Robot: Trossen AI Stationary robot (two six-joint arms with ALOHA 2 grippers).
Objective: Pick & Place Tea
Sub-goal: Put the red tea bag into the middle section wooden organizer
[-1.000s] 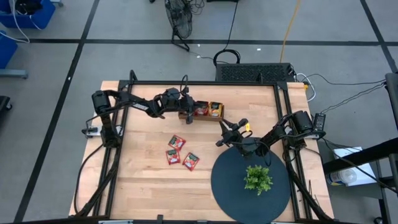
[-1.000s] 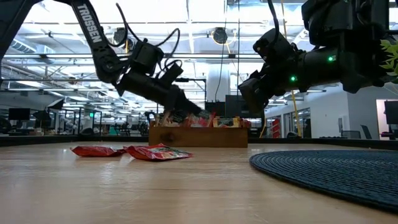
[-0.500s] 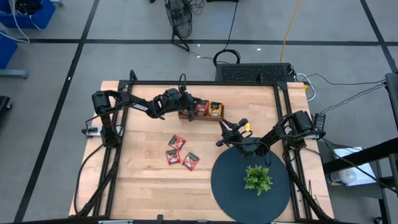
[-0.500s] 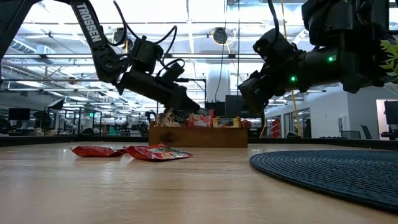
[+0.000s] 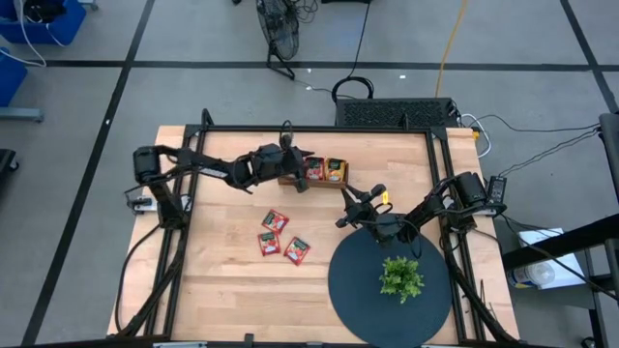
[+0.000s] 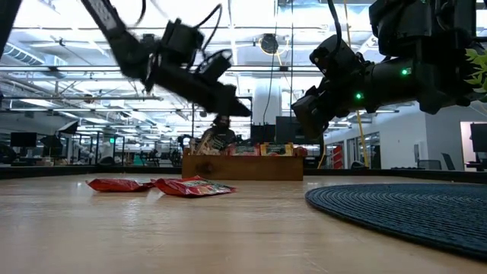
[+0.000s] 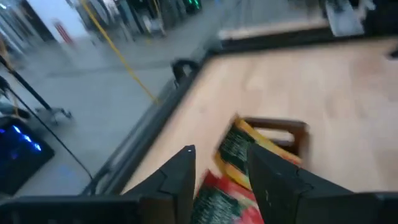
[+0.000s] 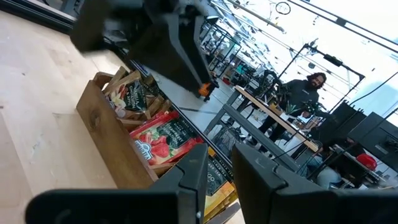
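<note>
A brown wooden tray (image 5: 334, 185) at the table's far middle holds tea sachets, a red one (image 5: 314, 169) and an orange one (image 5: 336, 171) among them. Three more red sachets (image 5: 275, 220) (image 5: 268, 243) (image 5: 296, 250) lie flat on the bare table. My left gripper (image 6: 242, 109) hangs above the tray's left end; it is open with nothing between its fingers (image 7: 221, 152), and sachets show below the gap. My right gripper (image 5: 346, 208) waits to the right of the tray with a narrow gap and nothing in it (image 8: 219, 155).
A dark round mat (image 5: 368, 290) with a small green plant (image 5: 400, 277) on it fills the near right of the table. Black rails frame the table's edges. Bare wood lies between the loose sachets and the tray (image 6: 243, 167).
My left gripper has risen out of the tray's left end and now hangs clear above it, tipped closer to level. The red sachet in the tray now sits lower, and the sachets on the table lie as before. My right arm has kept still.
</note>
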